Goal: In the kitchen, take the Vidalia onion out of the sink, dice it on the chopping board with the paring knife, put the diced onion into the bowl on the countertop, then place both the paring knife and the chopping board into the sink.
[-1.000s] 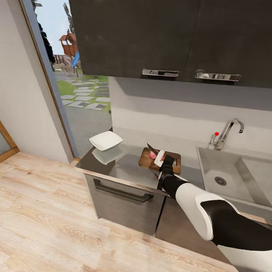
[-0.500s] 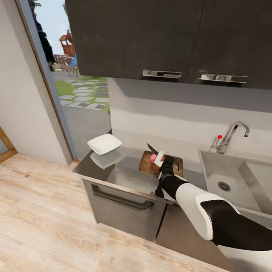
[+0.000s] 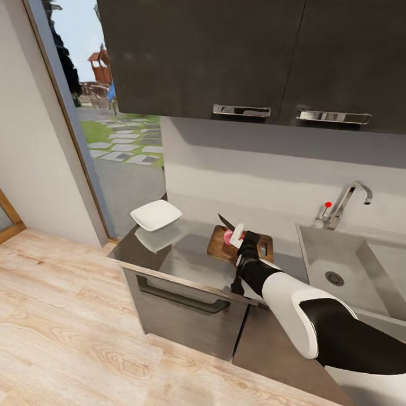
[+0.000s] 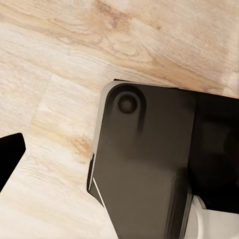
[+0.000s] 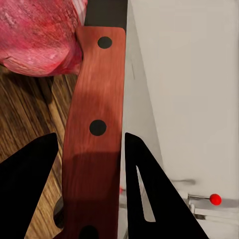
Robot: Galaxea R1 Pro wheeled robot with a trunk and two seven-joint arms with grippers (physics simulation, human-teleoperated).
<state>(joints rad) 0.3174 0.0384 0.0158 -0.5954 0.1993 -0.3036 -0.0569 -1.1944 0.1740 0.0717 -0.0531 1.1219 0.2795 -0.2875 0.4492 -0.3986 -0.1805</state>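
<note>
The paring knife (image 5: 94, 129) was held clamped in the right jaws (image 3: 244, 242) above the chopping board (image 3: 222, 244), one dark finger seen on either side of its reddish riveted handle. Its long axis ran away from the wrist, the dark blade (image 3: 225, 221) angled up toward the bowl (image 3: 156, 215). The Vidalia onion (image 5: 40, 35), pink and already cut, lay on the board just beside the handle's blade end, so a further cut was judged to call for the blade to be brought over it. One onion, one knife, one board and one bowl were counted on the bench (image 3: 183, 258); the sink (image 3: 318, 254) lay on the right. The state of the left jaws could not be told.
</note>
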